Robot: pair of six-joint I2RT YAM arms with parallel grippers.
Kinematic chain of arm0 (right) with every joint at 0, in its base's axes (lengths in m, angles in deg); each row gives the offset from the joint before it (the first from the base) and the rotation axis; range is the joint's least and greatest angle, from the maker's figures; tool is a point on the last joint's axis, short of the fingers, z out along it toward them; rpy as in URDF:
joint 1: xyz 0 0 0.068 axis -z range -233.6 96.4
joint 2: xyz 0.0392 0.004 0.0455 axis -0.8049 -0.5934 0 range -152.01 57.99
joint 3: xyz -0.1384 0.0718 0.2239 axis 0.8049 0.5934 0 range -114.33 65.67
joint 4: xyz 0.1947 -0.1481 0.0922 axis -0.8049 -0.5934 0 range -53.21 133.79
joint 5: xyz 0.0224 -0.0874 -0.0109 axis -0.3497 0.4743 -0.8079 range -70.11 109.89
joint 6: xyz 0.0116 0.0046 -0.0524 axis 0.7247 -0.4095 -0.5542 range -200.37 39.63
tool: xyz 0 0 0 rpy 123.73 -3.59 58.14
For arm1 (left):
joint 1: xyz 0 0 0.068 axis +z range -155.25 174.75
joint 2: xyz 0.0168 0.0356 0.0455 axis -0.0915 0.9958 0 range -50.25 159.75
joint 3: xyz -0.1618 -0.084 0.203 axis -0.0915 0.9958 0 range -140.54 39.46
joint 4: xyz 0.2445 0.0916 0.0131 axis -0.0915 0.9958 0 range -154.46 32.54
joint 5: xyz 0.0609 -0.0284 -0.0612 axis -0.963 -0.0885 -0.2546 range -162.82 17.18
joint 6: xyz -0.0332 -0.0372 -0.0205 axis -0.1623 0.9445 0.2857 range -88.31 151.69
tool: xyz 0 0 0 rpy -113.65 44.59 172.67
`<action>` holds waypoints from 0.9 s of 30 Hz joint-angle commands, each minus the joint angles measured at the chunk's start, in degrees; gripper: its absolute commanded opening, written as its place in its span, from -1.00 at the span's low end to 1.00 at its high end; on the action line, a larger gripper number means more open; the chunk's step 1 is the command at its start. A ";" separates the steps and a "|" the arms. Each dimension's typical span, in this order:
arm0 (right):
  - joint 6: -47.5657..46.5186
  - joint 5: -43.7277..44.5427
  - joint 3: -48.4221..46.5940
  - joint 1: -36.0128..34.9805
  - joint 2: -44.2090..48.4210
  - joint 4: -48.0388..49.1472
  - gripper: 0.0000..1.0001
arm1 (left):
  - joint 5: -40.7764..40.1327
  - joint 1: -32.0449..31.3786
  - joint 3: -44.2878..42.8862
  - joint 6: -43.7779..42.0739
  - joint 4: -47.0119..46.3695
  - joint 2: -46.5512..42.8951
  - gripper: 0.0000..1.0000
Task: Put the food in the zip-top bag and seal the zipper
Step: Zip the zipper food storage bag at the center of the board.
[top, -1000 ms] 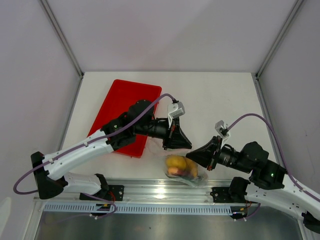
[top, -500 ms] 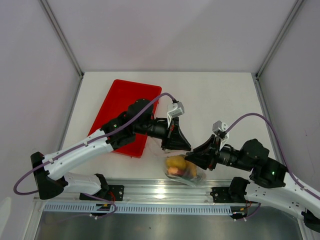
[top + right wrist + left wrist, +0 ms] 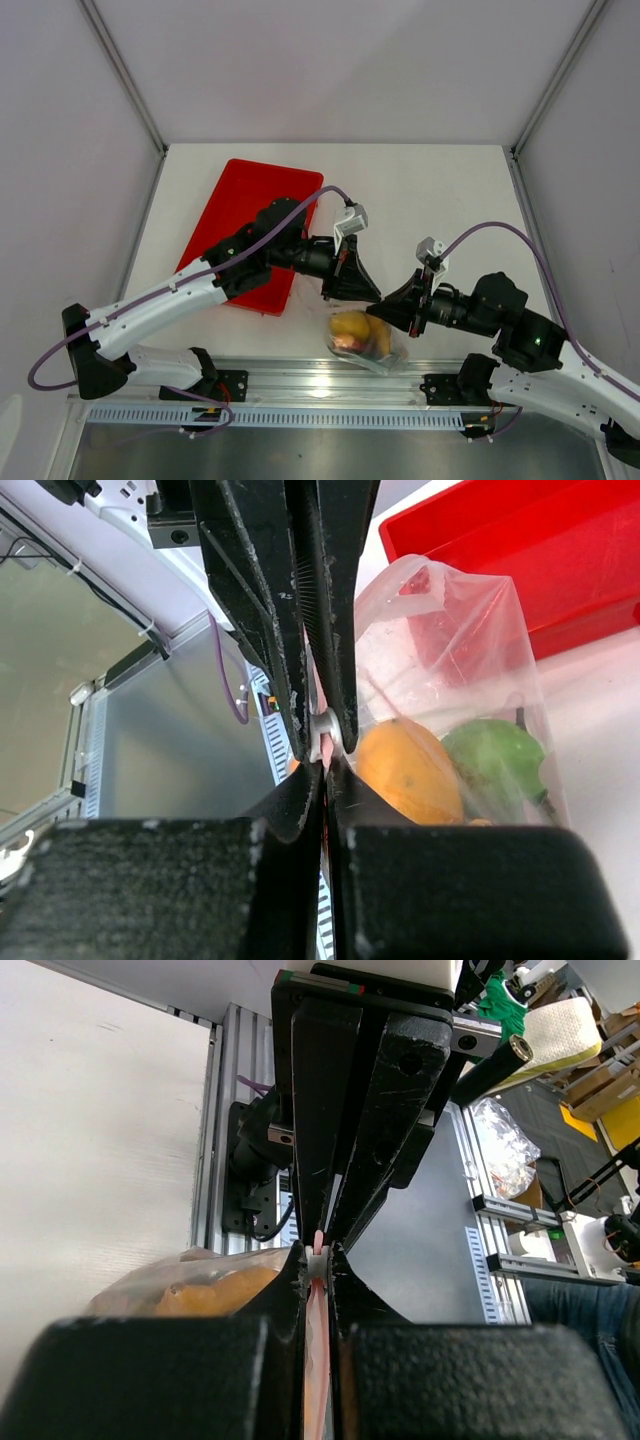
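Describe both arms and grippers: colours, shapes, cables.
The left arm and right arm match: white links, black joints, looping purple cables. The left gripper and right gripper are black tapering wedges, with small grey camera boxes behind.

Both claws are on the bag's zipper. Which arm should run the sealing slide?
Right, probably. The right claw pinches the pinkish-red zipper strip with its tips only, so it could slide; the left claw clamps a longer stretch of it, anchoring the clear crinkly plastic bag.
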 commanded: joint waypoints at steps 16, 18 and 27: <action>3.75 -2.74 1.64 2.07 1.27 8.43 -1.00 | -2.89 0.19 1.00 -2.69 0.81 -0.34 -0.43; 3.84 -2.92 1.91 2.24 1.10 8.08 -1.00 | -2.80 0.37 1.08 -2.69 0.64 -0.60 -0.42; 4.01 -4.41 2.61 3.56 1.01 7.02 -1.00 | -0.60 1.33 1.26 -1.37 -1.30 -1.66 -0.01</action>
